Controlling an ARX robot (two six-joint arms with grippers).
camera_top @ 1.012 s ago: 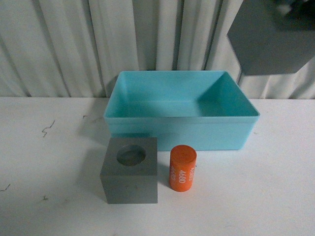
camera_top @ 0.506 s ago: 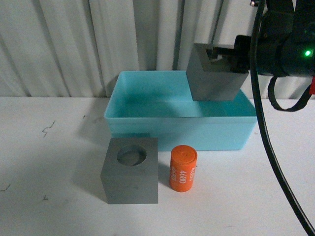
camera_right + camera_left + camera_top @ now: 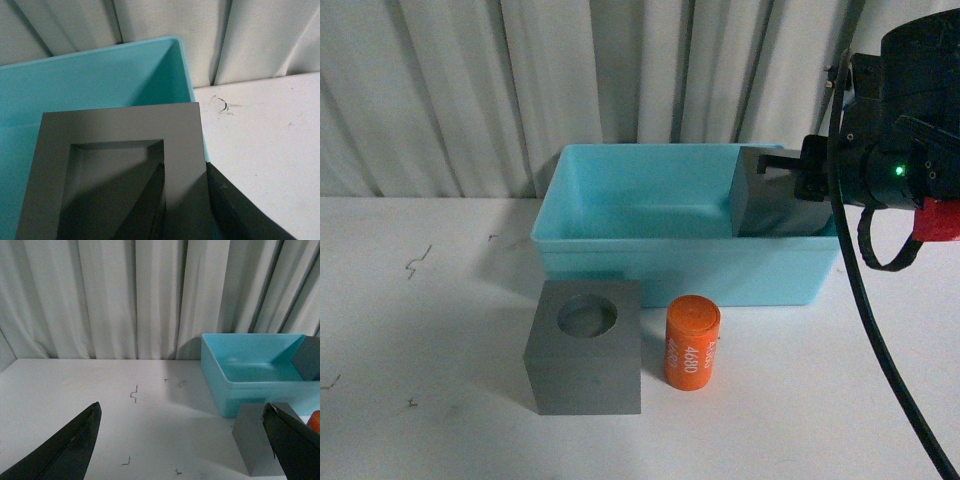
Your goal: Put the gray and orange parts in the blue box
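Matte gray cube with a square recess (image 3: 767, 195) hangs tilted inside the right end of the wide light blue plastic box (image 3: 690, 268). Its lower part is hidden behind the box's front wall, so whether it touches the box floor is hard to say. The right gripper (image 3: 185, 200) clamps one cube wall, one finger inside the recess. In front of the box, on the white counter (image 3: 420, 330), stand the gray cube with a round recess (image 3: 585, 365) and, just beside it, the orange cylinder marked 4680 (image 3: 691, 345). The left gripper (image 3: 181, 410) is spread wide, holding nothing.

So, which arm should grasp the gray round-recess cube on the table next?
Left. The left gripper is open and empty, facing the matte gray round-recess cube; the right gripper is shut on the square-recess gray cube at the turquoise plastic bin.
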